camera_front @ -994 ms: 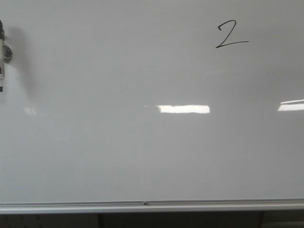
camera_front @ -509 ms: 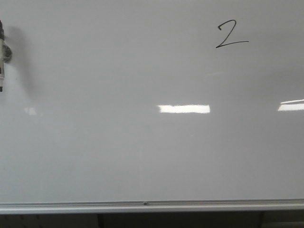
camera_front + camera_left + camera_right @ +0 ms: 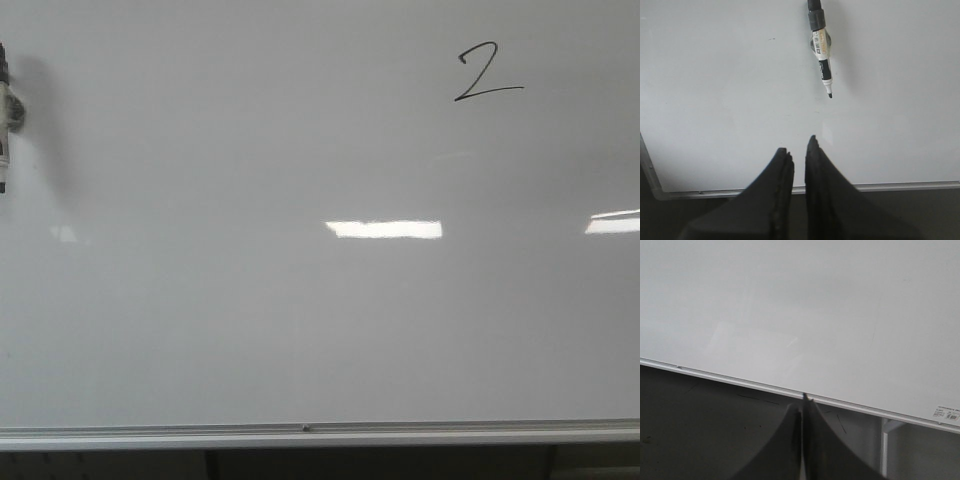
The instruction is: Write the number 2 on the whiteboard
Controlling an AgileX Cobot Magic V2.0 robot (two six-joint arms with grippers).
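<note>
The whiteboard (image 3: 200,320) fills the front view, and a thin black number 2 (image 3: 487,72) is written near its upper right. A black-and-white marker (image 3: 820,50) sits against the board with its bare tip pointing down; in the front view this marker (image 3: 5,110) is only partly visible at the far left edge. My left gripper (image 3: 799,144) hangs below the marker tip, well apart from it. It is open by a narrow gap and holds nothing. My right gripper (image 3: 804,396) is shut and empty, level with the board's lower rail (image 3: 740,381). Neither gripper shows in the front view.
A silver rail (image 3: 320,435) runs along the board's bottom edge, with dark space under it. Bright rectangular light reflections (image 3: 385,229) lie on the board. A small barcode label (image 3: 946,413) sits at the board's lower corner, and a white support post (image 3: 884,445) stands below the board.
</note>
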